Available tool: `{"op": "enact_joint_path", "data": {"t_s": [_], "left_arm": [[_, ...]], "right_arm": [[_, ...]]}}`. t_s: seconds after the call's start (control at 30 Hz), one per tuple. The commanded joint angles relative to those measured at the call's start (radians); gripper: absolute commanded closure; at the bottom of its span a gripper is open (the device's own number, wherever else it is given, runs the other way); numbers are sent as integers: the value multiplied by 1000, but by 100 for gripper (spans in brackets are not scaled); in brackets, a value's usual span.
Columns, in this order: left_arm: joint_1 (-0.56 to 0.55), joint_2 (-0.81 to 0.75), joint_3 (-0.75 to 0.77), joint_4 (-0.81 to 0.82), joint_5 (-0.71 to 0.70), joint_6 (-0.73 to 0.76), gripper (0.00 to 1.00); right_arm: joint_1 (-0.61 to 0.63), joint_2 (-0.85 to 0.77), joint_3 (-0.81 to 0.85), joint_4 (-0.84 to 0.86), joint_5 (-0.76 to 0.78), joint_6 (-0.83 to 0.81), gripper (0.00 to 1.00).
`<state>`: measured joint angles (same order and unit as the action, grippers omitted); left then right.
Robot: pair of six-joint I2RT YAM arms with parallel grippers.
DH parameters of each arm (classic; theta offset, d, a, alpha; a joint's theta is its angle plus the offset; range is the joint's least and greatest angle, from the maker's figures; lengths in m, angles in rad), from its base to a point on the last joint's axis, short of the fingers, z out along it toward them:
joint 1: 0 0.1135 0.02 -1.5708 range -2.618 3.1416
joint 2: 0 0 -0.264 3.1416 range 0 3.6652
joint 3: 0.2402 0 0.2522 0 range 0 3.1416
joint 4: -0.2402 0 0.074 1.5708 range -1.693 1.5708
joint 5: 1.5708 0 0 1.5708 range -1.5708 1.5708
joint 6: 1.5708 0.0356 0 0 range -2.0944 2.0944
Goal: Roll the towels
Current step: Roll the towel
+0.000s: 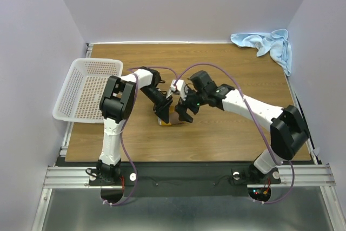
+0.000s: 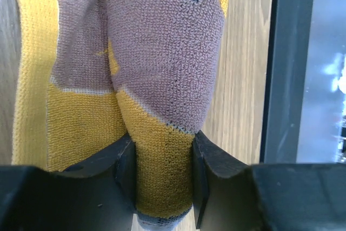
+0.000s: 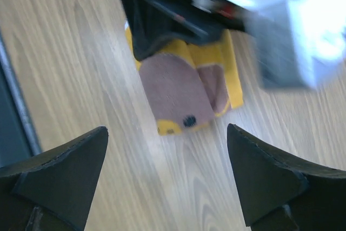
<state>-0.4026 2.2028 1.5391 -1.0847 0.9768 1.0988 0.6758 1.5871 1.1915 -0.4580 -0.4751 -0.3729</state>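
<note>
On my feed the wooden desk (image 1: 227, 133) fills the view, with the white basket (image 1: 81, 87) hanging over its left edge. The blue towel (image 1: 267, 44) lies crumpled in the far right corner. The yellow towel (image 2: 162, 79) sits mid-desk, folded into a thick bundle. My left fingers (image 2: 116, 166) are clamped on a fold of it. My right fingers (image 3: 65, 166) are spread wide and empty, hovering just beside it.

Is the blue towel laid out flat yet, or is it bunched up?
Bunched up. The blue towel lies crumpled in a heap at the far right corner of the table.
</note>
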Motion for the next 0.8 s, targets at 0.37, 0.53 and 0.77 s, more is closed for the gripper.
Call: {"op": "enact_joint_path", "data": {"t_s": [0.37,0.53,0.77], "left_arm": [[2,81,12,-18,-129,59,100],[10,46,-11,12,-113,46,84],[60,-127,-89,120,-105,-7,47]], "right_arm": [[196,154,-161,367,297,-221,22],[194,177,-185,358,244,-181,92],[128,175,-171,179,76,-133,99]]}}
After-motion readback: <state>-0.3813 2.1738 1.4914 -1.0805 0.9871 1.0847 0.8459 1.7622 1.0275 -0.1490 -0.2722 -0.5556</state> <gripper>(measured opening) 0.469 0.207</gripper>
